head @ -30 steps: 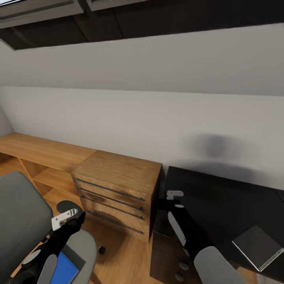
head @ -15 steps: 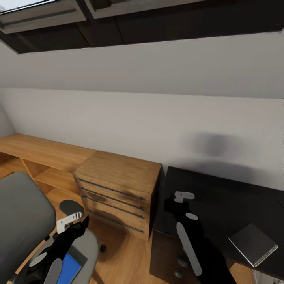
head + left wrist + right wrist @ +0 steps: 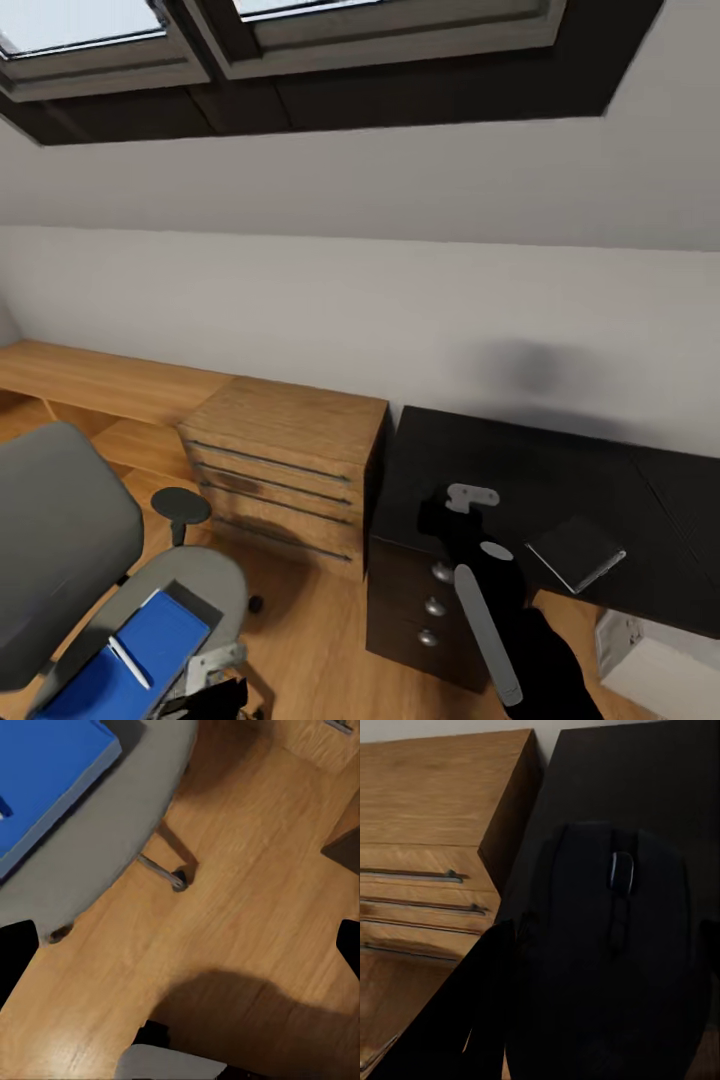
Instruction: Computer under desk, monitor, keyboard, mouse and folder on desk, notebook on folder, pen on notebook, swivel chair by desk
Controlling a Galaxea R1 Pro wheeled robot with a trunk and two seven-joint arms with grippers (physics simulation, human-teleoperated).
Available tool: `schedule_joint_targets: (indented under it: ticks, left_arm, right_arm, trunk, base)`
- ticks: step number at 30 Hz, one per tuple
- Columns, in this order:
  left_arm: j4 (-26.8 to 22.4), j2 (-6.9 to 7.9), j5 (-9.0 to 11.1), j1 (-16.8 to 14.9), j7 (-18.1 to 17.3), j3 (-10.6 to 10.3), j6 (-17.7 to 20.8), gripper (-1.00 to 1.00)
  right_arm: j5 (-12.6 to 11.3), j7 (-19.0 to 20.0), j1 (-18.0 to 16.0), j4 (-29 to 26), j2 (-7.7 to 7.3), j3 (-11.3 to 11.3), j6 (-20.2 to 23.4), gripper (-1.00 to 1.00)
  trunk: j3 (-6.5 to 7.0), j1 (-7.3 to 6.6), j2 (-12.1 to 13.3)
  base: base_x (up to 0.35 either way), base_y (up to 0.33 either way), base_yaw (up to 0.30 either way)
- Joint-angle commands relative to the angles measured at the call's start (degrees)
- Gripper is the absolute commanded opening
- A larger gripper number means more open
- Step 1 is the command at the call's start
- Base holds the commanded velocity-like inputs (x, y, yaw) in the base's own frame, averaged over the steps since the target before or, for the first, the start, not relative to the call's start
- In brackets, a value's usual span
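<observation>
Attic bedroom study: skylights (image 3: 300, 30), desk (image 3: 560, 480), swivel chair (image 3: 60, 540).

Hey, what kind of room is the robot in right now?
Probably a home office corner under a sloped attic ceiling: a black desk, a grey swivel chair, a low wooden drawer cabinet and roof windows.

White wall (image 3: 400, 300), wooden cabinet (image 3: 280, 460) (oak floor).
</observation>
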Motion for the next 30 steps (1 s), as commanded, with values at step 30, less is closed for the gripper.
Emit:
schedule_joint_targets:
  ticks: [30]
  left_arm:
    - [41.48,-0.04,0.53,-1.00,-3.75,-8.46,-35.02,1.00]
  right_arm:
    - [-2.07,-0.42,-0.02,-1.28,0.08,-9.15,0.58,-1.00]
  trunk:
    - [3.14,-3.96,7.17]
  base:
    - [-0.008,0.000,-0.216]
